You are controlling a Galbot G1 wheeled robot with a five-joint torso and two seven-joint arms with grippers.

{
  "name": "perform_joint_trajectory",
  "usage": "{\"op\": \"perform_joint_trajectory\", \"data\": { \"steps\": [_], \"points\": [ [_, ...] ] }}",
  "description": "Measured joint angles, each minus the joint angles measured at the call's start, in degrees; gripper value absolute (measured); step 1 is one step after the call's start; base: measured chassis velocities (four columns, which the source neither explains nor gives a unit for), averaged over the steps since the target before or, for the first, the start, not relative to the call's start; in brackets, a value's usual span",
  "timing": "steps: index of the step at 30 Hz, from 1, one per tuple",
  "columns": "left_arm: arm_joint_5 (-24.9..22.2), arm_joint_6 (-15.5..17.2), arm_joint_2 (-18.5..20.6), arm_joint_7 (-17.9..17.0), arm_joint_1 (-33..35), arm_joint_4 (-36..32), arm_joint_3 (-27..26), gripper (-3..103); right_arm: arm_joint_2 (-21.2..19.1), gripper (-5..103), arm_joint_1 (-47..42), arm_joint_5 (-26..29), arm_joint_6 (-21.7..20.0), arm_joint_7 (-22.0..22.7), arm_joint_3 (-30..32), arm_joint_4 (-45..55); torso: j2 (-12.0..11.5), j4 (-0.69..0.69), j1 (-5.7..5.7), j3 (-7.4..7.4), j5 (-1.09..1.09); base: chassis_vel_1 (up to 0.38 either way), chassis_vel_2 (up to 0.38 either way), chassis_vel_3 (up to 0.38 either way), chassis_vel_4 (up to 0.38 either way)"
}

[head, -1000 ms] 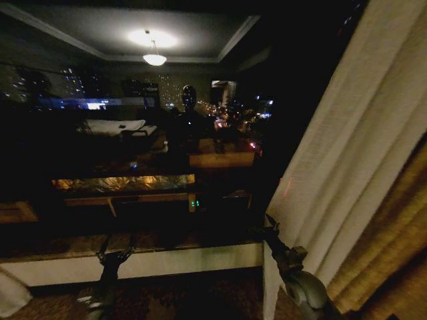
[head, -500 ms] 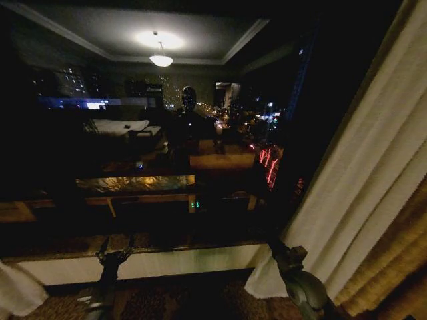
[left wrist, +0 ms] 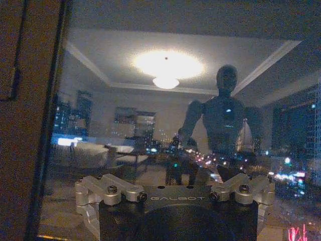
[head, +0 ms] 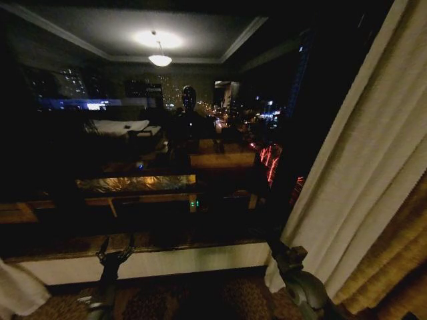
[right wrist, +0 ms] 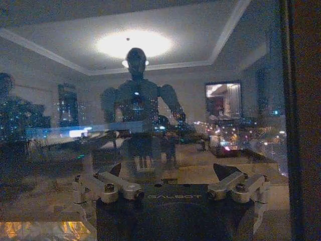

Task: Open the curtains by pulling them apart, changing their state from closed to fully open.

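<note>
The curtains are drawn apart in the head view. The right sheer cream panel (head: pixel 363 173) hangs slanted at the right side, and a bit of the left panel (head: pixel 17 293) shows at the lower left corner. My right gripper (head: pixel 270 238) is low in front of the window, just beside the right panel's inner edge, open with nothing between its fingers (right wrist: pixel 223 171). Low at the left, my left gripper (head: pixel 114 254) faces the dark glass and is open and empty, its finger links (left wrist: pixel 106 189) spread wide.
A golden-yellow drape (head: pixel 393 260) hangs to the right of the sheer panel. The bare window glass (head: pixel 167 133) reflects the lit room and my own body. A white sill (head: pixel 173 261) runs below it, over patterned carpet (head: pixel 200 300). A dark window frame (right wrist: pixel 303 115) stands close.
The right panel's inner edge has swung to the right, away from my right gripper, baring more glass, then settled back slightly. Both arms have hardly moved.
</note>
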Motion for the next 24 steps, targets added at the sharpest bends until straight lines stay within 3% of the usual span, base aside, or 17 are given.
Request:
{"op": "perform_joint_trajectory", "data": {
  "steps": [11,24],
  "points": [
    [0.00,0.00,0.00,0.00,0.00,0.00,-0.01,100,0.00,100,0.00,0.00,0.00,-0.01,-0.01,0.02,0.00,0.01,0.00,0.00,-0.02,0.263,0.163,-0.253,-0.166],
    [0.00,0.00,0.00,-0.02,0.00,0.00,-0.02,100,0.00,100,0.00,0.00,0.00,-0.02,-0.02,0.04,0.00,0.02,0.01,0.00,-0.01,0.376,0.305,-0.378,-0.304]
  ]
}}
